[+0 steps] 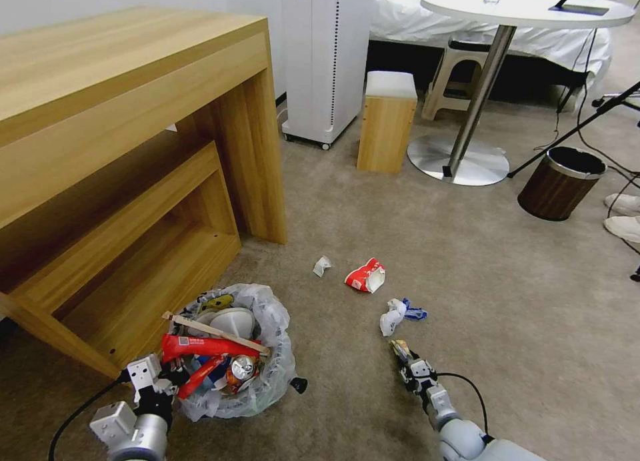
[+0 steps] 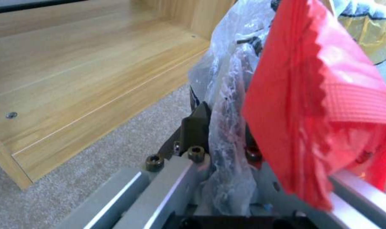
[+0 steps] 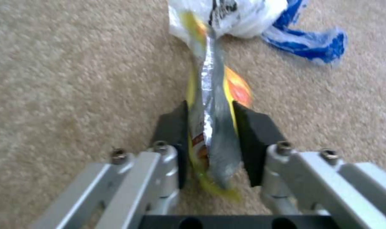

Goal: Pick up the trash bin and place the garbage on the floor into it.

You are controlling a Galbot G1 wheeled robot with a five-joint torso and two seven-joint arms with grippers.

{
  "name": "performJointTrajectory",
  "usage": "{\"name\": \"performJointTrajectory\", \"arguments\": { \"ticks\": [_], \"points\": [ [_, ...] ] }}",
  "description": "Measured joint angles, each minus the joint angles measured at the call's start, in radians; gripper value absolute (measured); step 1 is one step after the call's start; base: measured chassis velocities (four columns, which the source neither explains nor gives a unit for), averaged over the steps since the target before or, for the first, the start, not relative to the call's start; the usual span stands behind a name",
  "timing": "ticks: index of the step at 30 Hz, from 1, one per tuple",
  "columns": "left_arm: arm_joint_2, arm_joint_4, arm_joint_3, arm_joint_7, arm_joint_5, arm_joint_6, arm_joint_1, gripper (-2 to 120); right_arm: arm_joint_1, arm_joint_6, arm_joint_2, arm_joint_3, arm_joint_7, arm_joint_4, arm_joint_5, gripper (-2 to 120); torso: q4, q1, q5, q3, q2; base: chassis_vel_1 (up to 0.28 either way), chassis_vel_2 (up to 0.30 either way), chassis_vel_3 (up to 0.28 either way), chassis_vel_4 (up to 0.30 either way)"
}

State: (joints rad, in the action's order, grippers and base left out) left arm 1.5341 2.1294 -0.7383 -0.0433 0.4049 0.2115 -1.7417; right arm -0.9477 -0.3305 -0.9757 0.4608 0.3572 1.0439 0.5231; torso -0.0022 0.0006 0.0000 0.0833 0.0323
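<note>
Trash bin [image 1: 270,374]: round, lined with crinkly translucent plastic, lower left of the head view, on the beige short-pile floor [image 1: 467,261]. Contents: wooden stick [image 1: 217,331], glossy red wrappers [image 1: 200,346], crushed metal can [image 1: 241,367].
Left gripper [image 1: 175,375]: jaws clamped on the bin's bagged rim.
Right gripper [image 3: 210,133]: lower centre of the head view, jaws pinching a flat yellow-and-silver foil wrapper [image 3: 212,127]; print unreadable.
Loose on carpet: white-and-blue plastic bag [image 1: 399,313], red-and-white carton [image 1: 366,275], crumpled paper [image 1: 322,266].
Wood-grain bin [image 1: 560,183], silver rim: right.
</note>
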Motion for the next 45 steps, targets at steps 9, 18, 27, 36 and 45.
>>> {"name": "performJointTrajectory", "arguments": {
  "ticks": [9,18,27,36,45],
  "points": [
    [-0.003,-0.011,-0.001,0.000,-0.001,0.000,0.007,1,-0.037,-0.113,0.038,-0.060,-0.084,0.135,-0.007,0,-0.0001,0.000,-0.0001,0.000,0.000,0.000,0.000,0.000,0.000],
    [-0.006,-0.015,0.000,-0.001,-0.001,0.004,0.011,1,-0.017,-0.355,0.096,-0.130,-0.420,0.439,0.003,0,-0.0001,0.000,-0.0004,0.000,0.000,0.000,0.000,0.000,0.000],
    [-0.003,-0.001,0.002,-0.001,-0.010,0.005,-0.003,1,0.090,-0.397,0.113,-0.038,-0.592,0.615,0.053,0,0.0000,0.000,-0.0001,0.000,0.000,0.000,0.000,0.000,0.000],
    [0.008,0.014,0.011,-0.002,-0.029,0.012,-0.008,1,0.295,-0.335,0.150,0.198,-0.584,0.712,0.129,0,0.0002,0.000,-0.0002,0.000,0.000,0.000,0.000,0.000,0.000],
    [0.027,0.021,0.017,0.002,-0.050,0.011,-0.016,1,0.428,-0.307,0.123,0.405,-0.540,0.634,0.157,0,0.0000,0.000,0.0000,0.000,0.000,0.000,0.000,0.000,0.000]
  ]
}}
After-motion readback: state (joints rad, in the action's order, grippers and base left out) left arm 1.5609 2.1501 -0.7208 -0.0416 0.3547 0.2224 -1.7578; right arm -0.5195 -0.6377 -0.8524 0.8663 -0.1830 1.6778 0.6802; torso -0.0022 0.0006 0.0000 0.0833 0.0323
